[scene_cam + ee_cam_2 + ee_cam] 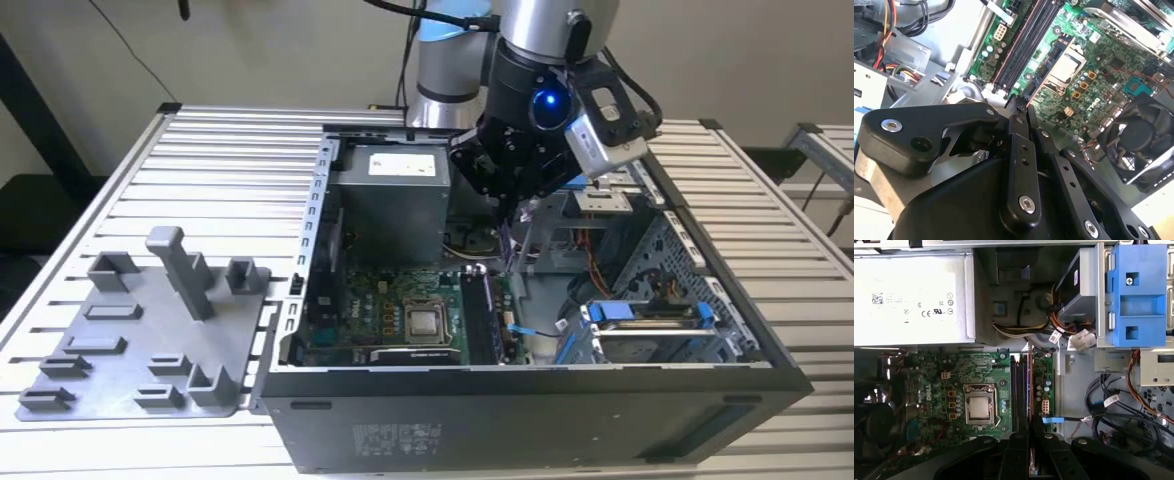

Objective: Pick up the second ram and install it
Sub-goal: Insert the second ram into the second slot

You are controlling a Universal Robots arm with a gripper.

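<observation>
tray [140,332]: matt grey plastic | table [200,150]: ribbed bare metal | drive bracket [1136,290]: smooth blue plastic | tool [1018,106]: matt black

case [534,420] open | pincer [1030,437] above slots [1015,390]: free | cables [1104,412], power supply [909,300] flank

Green motherboard [929,390], speckled with small parts. Blue drive bracket [1136,295]. Plain gray tray [120,350]. Silver tabletop [200,170], ribbed stripes. Blackish second ram [1018,103]; black fingers [1018,137].

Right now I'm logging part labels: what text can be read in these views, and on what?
Power supply label: print too small to read.
Computer case sticker: blurred, unreadable.
Motherboard markings: too small to read.
Cable tags: unreadable.
Nothing can be quoted.
</observation>
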